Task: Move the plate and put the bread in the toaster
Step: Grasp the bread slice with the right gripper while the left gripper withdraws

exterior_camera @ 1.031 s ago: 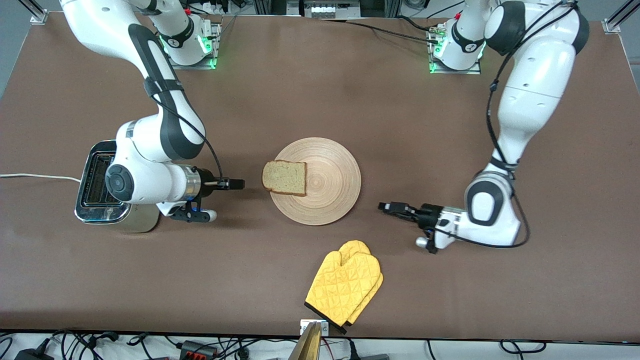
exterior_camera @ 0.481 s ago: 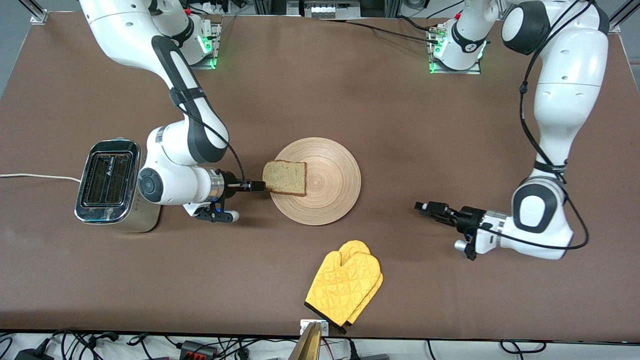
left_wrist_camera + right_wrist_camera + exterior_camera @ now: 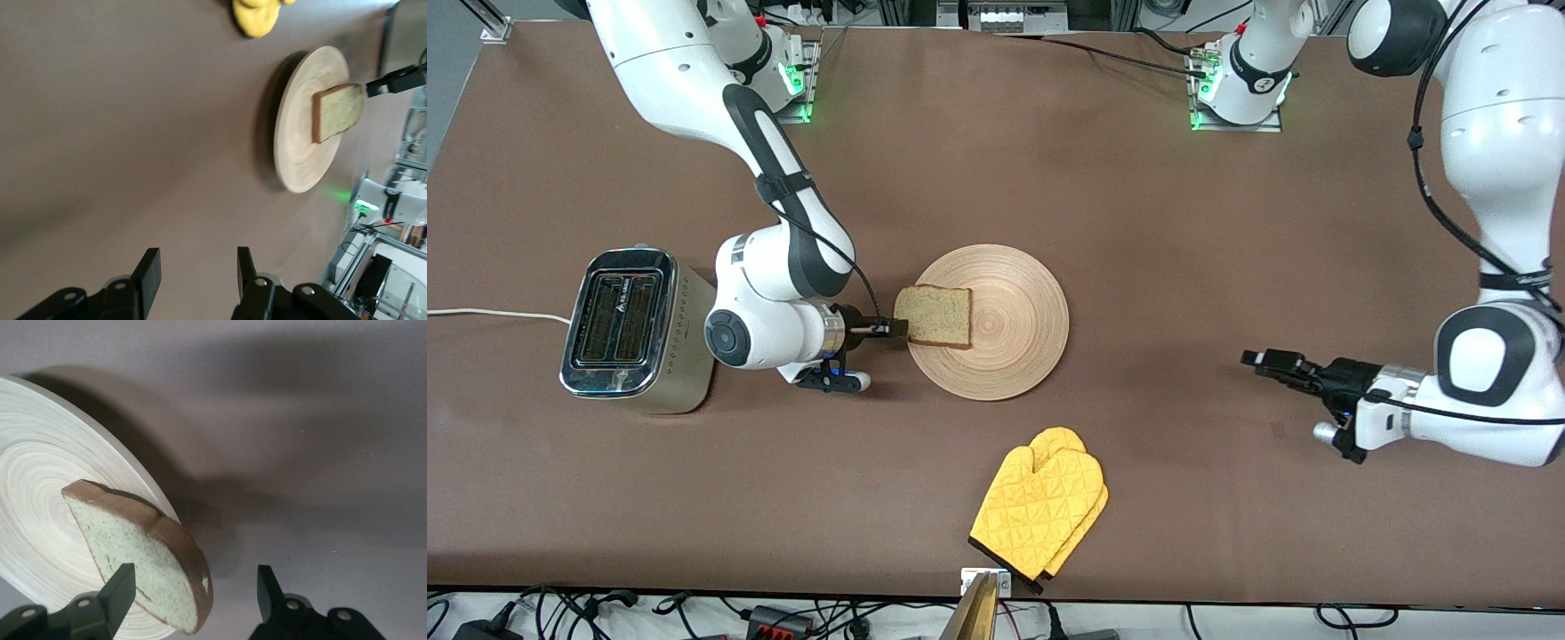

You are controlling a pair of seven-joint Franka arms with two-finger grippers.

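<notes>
Brown matte table (image 3: 1049, 160) all the way across, with frame posts and a bunch of cables along the edges. Middle of the table has the plate (image 3: 1018, 342), and the bread (image 3: 934, 316) is lying flat on it, hanging a bit over the rim on the side toward the right arm's end. The toaster (image 3: 627, 333) stands on the table at that same end, both slots showing dark, white cord (image 3: 489, 313) trailing off the edge of the view.

The right gripper (image 3: 889, 329) is down low at the plate's rim, between the toaster and the plate. Its jaws are spread wide with the overhanging corner of the bread still below the fingertips, seen clearly in the right wrist view (image 3: 193, 587): one finger is above the face of the slice, the other is well clear of the crust, so it's not pinching anything at this point.

The left gripper (image 3: 1267, 360) is fairly high over bare table toward the left arm's end, well apart from the plate. Its jaws are parted too, with nothing in the gap but tabletop; the plate and bread sit out ahead of the fingertips in the left wrist view (image 3: 193, 283).

There's also a yellow oven mitt (image 3: 1040, 511) lying nearer the front camera than the plate
</notes>
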